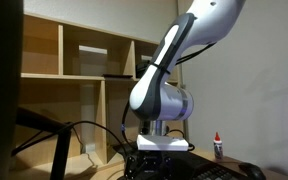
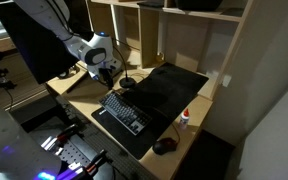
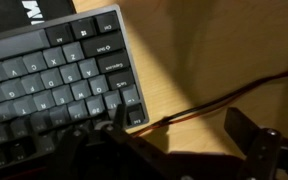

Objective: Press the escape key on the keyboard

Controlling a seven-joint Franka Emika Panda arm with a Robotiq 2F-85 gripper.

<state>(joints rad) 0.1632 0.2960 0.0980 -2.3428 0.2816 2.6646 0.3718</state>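
The black keyboard (image 2: pixel 124 112) lies on a black desk mat (image 2: pixel 169 90) on a wooden desk. In the wrist view its keys (image 3: pixel 54 70) fill the upper left, and one corner key (image 3: pixel 134 100) sits close to my left finger. My gripper (image 3: pixel 179 125) is open and empty. It hangs low over the bare wood just off that end of the keyboard. In both exterior views the gripper (image 2: pixel 109 78) (image 1: pixel 156 165) is a little above the desk by the keyboard's end. I can read some of the key labels.
A red and black cable (image 3: pixel 224 95) runs across the wood between my fingers. A black mouse (image 2: pixel 164 146) lies beyond the keyboard's other end. A small red-capped bottle (image 2: pixel 185 118) (image 1: pixel 218 145) stands beside the mat. Wooden shelves (image 2: pixel 174 30) rise behind.
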